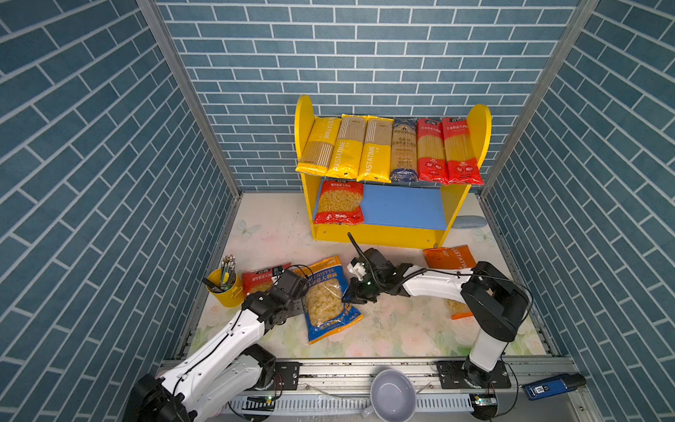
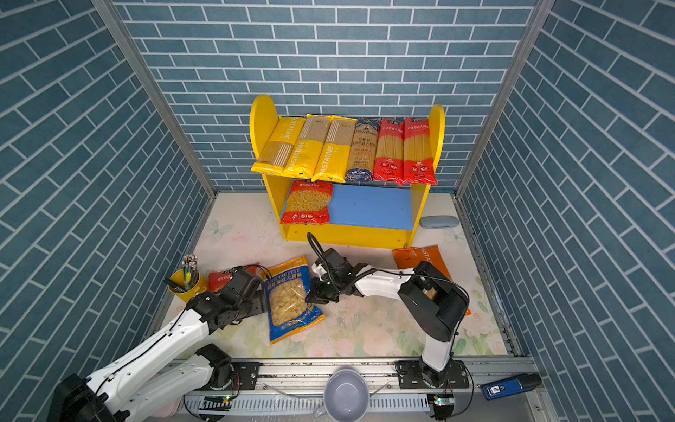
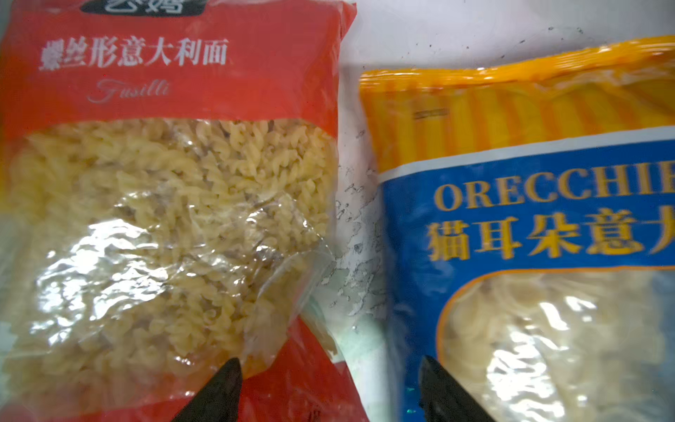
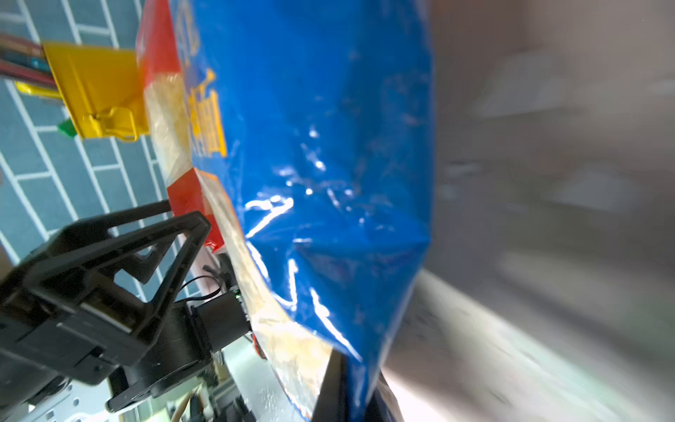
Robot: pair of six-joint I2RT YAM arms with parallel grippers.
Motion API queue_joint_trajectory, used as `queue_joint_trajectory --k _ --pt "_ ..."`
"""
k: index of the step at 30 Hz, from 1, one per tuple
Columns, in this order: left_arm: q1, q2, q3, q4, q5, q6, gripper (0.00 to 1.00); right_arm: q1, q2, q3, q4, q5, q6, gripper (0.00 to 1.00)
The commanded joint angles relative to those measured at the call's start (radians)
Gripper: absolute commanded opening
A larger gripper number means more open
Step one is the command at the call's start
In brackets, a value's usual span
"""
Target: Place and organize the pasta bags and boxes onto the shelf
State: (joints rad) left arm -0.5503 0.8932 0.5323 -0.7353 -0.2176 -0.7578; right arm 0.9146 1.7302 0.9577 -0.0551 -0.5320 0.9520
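Bright, even light comes from overhead. Both top views are sharp, with only soft, short shadows on the bench [image 1: 401,329] and under the upper board of the shelf [image 1: 380,234]. The walls [image 1: 91,182] bow outward near the edges, a wide-lens bend. The left wrist view is slightly soft, and white glare breaks across the clear film of the red bag [image 3: 164,219] and the blue bag [image 3: 548,292]. In the right wrist view the blue plastic glints in streaks, and the bench to the right of it smears into grey blur.

Yellow pencil cup [image 1: 225,292], grey bowl [image 1: 392,396]
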Motion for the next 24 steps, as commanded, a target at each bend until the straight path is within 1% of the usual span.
queue_joint_trajectory --k 1,5,8,10,13,15,19,24 --pt "-0.018 0.013 -0.032 -0.013 -0.009 -0.024 0.73 -0.053 -0.111 -0.072 -0.108 0.104 -0.036 0.0" --pt "-0.022 0.056 -0.012 -0.025 -0.042 -0.005 0.7 -0.105 -0.205 -0.116 -0.208 0.145 -0.067 0.0" --pt "-0.033 0.083 0.002 -0.047 -0.09 -0.007 0.64 -0.117 -0.261 -0.136 -0.27 0.195 -0.079 0.0" --pt "-0.052 0.117 0.013 -0.057 -0.132 -0.008 0.63 -0.126 -0.29 -0.151 -0.285 0.222 -0.073 0.0" --pt "-0.102 0.178 0.059 -0.086 -0.23 -0.01 0.62 -0.141 -0.31 -0.167 -0.272 0.237 -0.061 0.0" --pt "-0.112 0.216 0.077 -0.092 -0.278 -0.006 0.6 -0.145 -0.31 -0.173 -0.252 0.242 -0.049 0.0" --pt "-0.113 0.259 0.088 -0.072 -0.295 -0.004 0.56 -0.146 -0.306 -0.172 -0.237 0.243 -0.042 0.0" --pt "-0.114 0.292 0.103 -0.037 -0.3 0.022 0.45 -0.159 -0.309 -0.18 -0.242 0.249 -0.045 0.0"
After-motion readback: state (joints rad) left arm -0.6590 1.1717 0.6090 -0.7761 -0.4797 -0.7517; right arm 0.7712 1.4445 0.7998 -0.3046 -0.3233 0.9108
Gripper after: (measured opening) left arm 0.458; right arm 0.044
